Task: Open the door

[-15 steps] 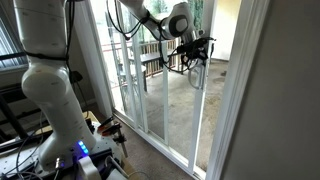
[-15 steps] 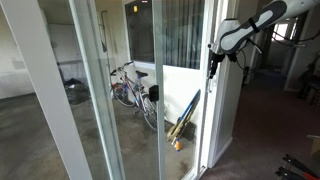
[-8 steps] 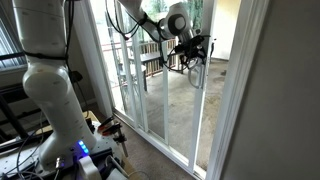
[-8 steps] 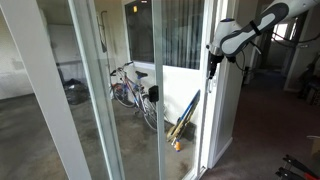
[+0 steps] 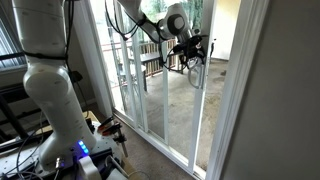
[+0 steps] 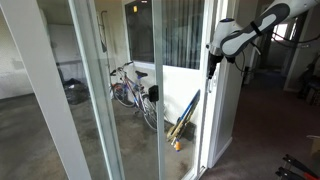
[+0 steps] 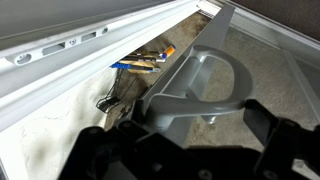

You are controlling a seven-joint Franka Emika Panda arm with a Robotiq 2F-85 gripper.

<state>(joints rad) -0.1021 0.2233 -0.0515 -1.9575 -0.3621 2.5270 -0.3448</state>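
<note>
The door (image 6: 186,95) is a tall glass sliding panel in a narrow white frame, and it also shows in an exterior view (image 5: 160,80). Its grey D-shaped handle (image 7: 200,82) fills the middle of the wrist view. My gripper (image 7: 180,125) is open, with one dark finger on each side of the handle's near bar and close against it. In both exterior views the gripper (image 5: 190,48) (image 6: 212,62) sits at the door's edge at about handle height. A narrow gap beside the door's edge shows blue and orange items outside.
A fixed white-framed glass panel (image 6: 85,90) stands beside the door. A bicycle (image 6: 135,90) and a broom-like tool (image 6: 185,118) are outside on the concrete floor. The robot's white base (image 5: 61,151) stands inside near cables and equipment (image 5: 100,135).
The gripper has shifted very slightly along the door's edge at the handle. The door shows no clear movement.
</note>
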